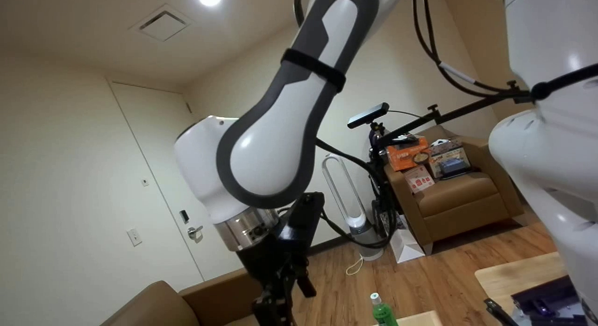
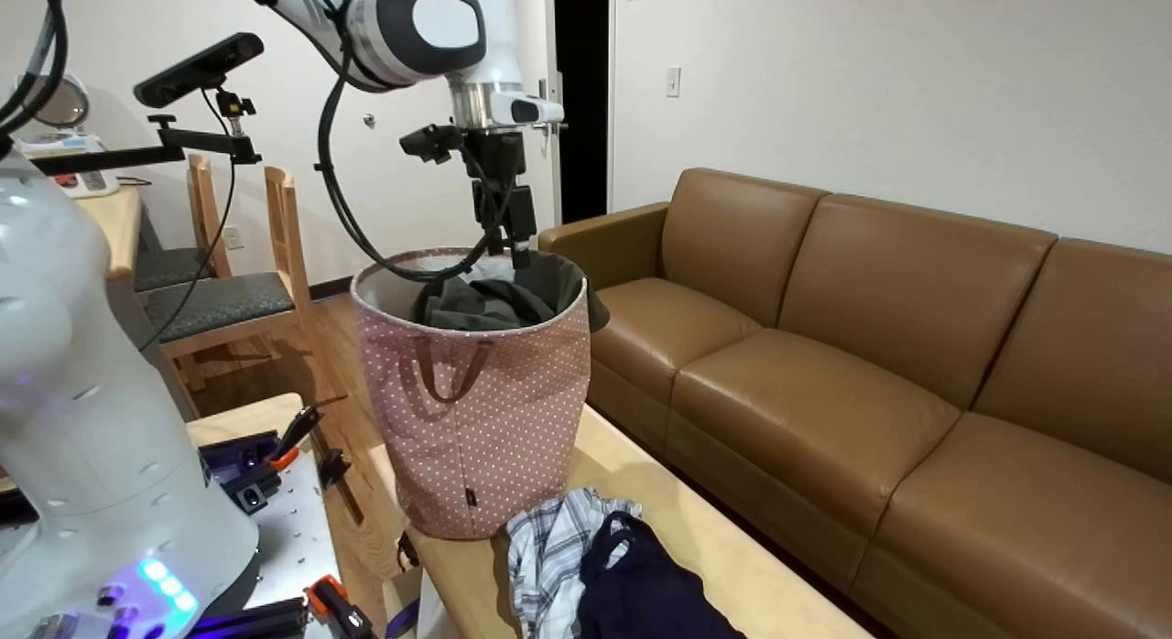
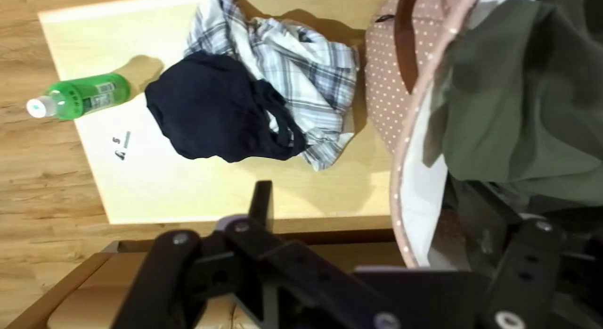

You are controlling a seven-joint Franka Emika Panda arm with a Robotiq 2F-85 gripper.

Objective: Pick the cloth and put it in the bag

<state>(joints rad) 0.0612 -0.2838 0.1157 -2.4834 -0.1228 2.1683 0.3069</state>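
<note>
In an exterior view the arm [image 2: 426,30] extends from eleven o'clock and folds at the wrist, so the hand [image 2: 509,253] points to six o'clock over the mouth of the bag [image 2: 485,428]. The hand is released: in the wrist view its fingers [image 3: 262,201] stand wide apart, with the bag's rim showing between them. Whether a fingertip touches fabric, I cannot tell. A black cable [image 2: 327,149] loops down from the arm and crosses the bag's opening between eight and nine o'clock of the hand.

In the wrist view, left to right: a green bottle [image 3: 89,97] is on the counter [image 3: 155,197] between nine and ten o'clock; a brown sofa [image 3: 89,296] sits at eight; a navy cloth [image 3: 207,107] lies at ten, overlapping a plaid cloth [image 3: 306,74] at twelve; the bag's wall rises just beside the plaid, at one. The olive cloth [image 3: 523,98] is bunched in the bag's top, between two and three; in an exterior view it hangs over the rim at three.
</note>
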